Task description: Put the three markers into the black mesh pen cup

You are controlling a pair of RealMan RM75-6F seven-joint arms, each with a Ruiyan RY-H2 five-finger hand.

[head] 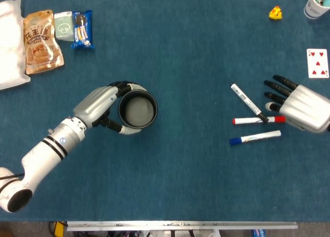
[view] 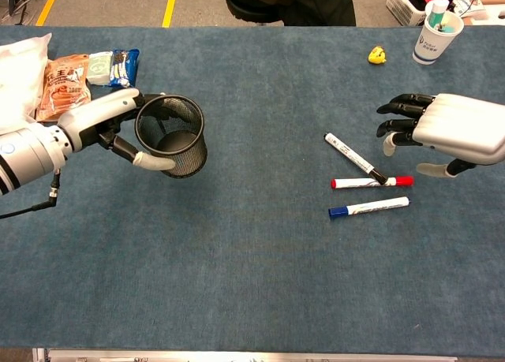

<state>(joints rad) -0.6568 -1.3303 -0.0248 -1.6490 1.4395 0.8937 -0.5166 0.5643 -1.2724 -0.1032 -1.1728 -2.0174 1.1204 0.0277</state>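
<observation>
While the left hand (head: pixel 100 105) wraps its fingers around the pen cup (head: pixel 137 109) at centre left of the head view, the cup's open mouth faces straight up at the camera, with bare blue tabletop (head: pixel 191 159) on every side of it but the left. Between the cup and the three markers at centre right lies a broad open stretch of cloth. The black marker (head: pixel 248 102) runs on a diagonal from upper left to lower right, its lower end touching the red marker (head: pixel 258 120), which lies nearly level with its red cap toward the right. The blue marker (head: pixel 255 138) lies just below, close to parallel, its blue cap toward the left. The right hand (head: pixel 299 105) is at the right edge, just beside the red marker's cap, fingers spread apart and pointing left, holding nothing. A playing card (head: pixel 317 63) lies above it near the edge, a small yellow toy (head: pixel 276 13) and a paper cup (head: pixel 315 4) sit in the upper right corner, and snack packets (head: pixel 43 33) crowd the upper left.

Seen from the chest view, the pen cup (view: pixel 173 135) is tilted slightly, gripped at its rim side by the left hand (view: pixel 118 129) at centre left. The right hand (view: pixel 446 133) hangs above the tabletop (view: pixel 260 283) at the right, fingers wide and aimed left toward the black marker (view: pixel 355 158). The red marker (view: pixel 372 181) and blue marker (view: pixel 369 207) lie below it, long axes roughly left to right. The whole lower third of the frame is open cloth.
</observation>
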